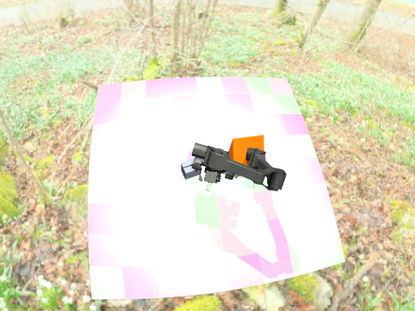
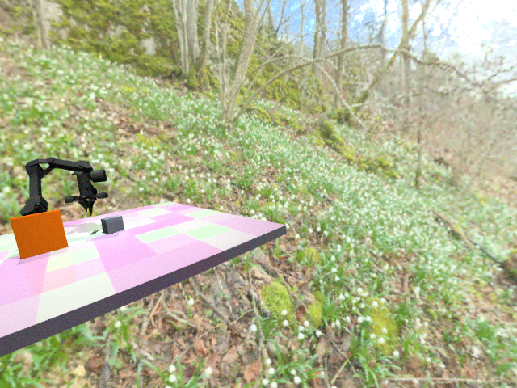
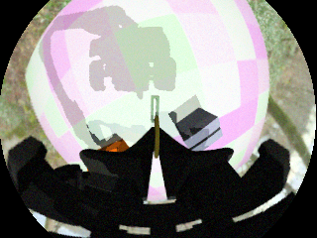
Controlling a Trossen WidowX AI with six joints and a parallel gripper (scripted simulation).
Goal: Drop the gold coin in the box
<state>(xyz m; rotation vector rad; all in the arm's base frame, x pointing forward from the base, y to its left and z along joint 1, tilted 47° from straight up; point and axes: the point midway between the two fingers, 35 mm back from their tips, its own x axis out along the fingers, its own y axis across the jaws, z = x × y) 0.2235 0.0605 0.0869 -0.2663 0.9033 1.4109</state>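
My gripper [image 3: 155, 130] [image 2: 90, 209] is shut on the gold coin [image 3: 157, 141], which stands edge-on between the fingertips and reaches a little beyond them. In the exterior view it hangs above the table. The shallow holder [image 3: 155, 96] [image 2: 94, 232] is on the table below, apart from the coin, and looks empty in the wrist view. The closed grey box [image 1: 189, 169] [image 2: 112, 225] [image 3: 199, 122] stands beside the holder, to the right in the wrist view. Its slot shows as a dark line across the lid. The fingertips are hidden in the top view.
An upright orange panel [image 1: 242, 146] [image 2: 39, 234] [image 3: 117, 146] stands near the arm's base, on the other side of the holder from the box. The patchwork table [image 1: 133, 281] [image 2: 75, 288] has open edges. The arm's shadow falls across it.
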